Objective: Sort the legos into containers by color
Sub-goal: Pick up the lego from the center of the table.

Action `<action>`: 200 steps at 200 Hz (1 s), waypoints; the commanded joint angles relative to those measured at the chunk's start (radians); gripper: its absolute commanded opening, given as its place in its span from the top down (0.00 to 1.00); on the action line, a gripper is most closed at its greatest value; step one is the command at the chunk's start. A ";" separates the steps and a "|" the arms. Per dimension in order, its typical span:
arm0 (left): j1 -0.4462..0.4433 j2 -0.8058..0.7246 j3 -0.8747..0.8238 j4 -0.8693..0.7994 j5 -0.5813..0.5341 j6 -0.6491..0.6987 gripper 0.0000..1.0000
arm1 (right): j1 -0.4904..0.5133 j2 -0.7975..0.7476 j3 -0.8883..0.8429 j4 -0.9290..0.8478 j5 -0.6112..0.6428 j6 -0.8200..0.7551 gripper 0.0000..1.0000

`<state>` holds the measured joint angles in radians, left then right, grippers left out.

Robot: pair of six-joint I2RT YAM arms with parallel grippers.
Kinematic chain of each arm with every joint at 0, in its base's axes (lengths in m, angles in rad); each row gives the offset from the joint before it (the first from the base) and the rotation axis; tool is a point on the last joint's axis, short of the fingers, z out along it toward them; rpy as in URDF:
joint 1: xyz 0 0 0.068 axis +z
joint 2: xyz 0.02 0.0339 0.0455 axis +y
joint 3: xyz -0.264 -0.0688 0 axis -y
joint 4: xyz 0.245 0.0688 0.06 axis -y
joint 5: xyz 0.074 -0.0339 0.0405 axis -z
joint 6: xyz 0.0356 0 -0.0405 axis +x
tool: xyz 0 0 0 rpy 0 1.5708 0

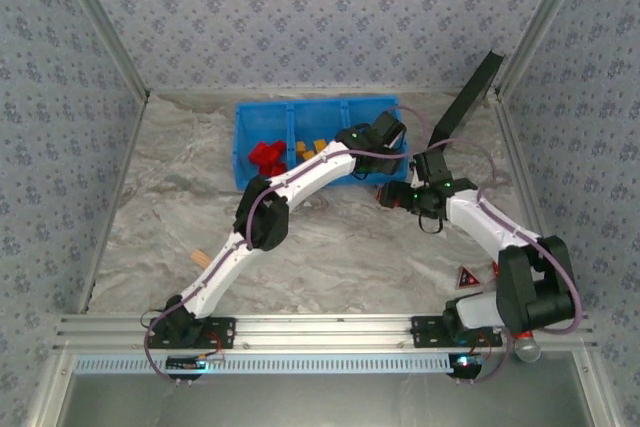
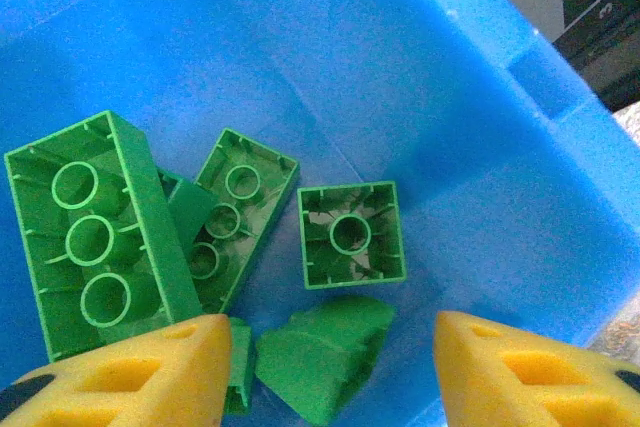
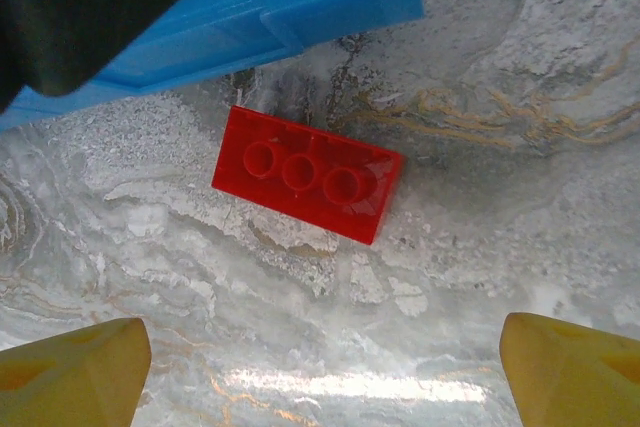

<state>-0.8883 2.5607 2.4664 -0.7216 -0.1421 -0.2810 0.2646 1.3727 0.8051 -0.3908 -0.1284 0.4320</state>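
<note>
Grey marbled counter (image 1: pixel 330 247) fills an enclosure of flower-patterned walls, with an aluminium rail (image 1: pixel 320 327) along its near edge where both arm bases are bolted. Just beyond the rail, a tan block (image 1: pixel 200 258) pokes out from under the left arm, and a small red-and-white triangle (image 1: pixel 467 278) lies by the right arm.

Farther in, the right gripper (image 1: pixel 395 195) hangs above the bare counter with its yellow fingers (image 3: pixel 80 372) spread wide and nothing between them. Below it, a red lego (image 3: pixel 308 174) lies flat on the counter with its hollow underside up, close to the near wall of the blue bin (image 3: pixel 290 2) but outside it.

The left arm stretches diagonally to the bin (image 1: pixel 243 147), and the left gripper (image 1: pixel 385 132) is over its right compartment. From its wrist, the fingers (image 2: pixel 150 367) stand moderately apart and grip nothing. Green legos rest on the compartment floor beneath: a long brick (image 2: pixel 95 237) on edge with its hollow underside showing, a second long brick (image 2: pixel 235 217) leaning against it, a square one (image 2: pixel 352 235) upside down, and a sloped piece (image 2: pixel 325 352) below the gap between the fingers.

Red legos (image 1: pixel 265 155) sit in the left compartment and orange-yellow legos (image 1: pixel 310 150) in the middle one. Beyond the bin's right end, a black slab (image 1: pixel 465 97) leans tilted toward the far right corner.
</note>
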 commanded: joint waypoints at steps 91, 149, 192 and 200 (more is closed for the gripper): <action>0.005 -0.372 -0.206 0.173 0.076 0.047 0.29 | 0.068 0.231 0.122 0.068 0.108 -0.001 0.08; 0.005 -0.647 -0.488 0.285 0.040 0.084 0.27 | 0.100 0.332 0.173 0.066 0.160 0.008 0.08; 0.008 -0.816 -0.669 0.315 -0.011 0.097 0.26 | 0.110 0.398 0.223 0.036 0.197 0.020 0.14; 0.009 -0.850 -0.704 0.322 -0.019 0.095 0.26 | 0.111 0.408 0.227 0.031 0.203 0.023 0.15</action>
<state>-0.8837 1.8061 1.8378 -0.4435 -0.1215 -0.2054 0.3717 1.7325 0.9932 -0.3416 0.0299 0.4374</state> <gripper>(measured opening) 0.741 0.866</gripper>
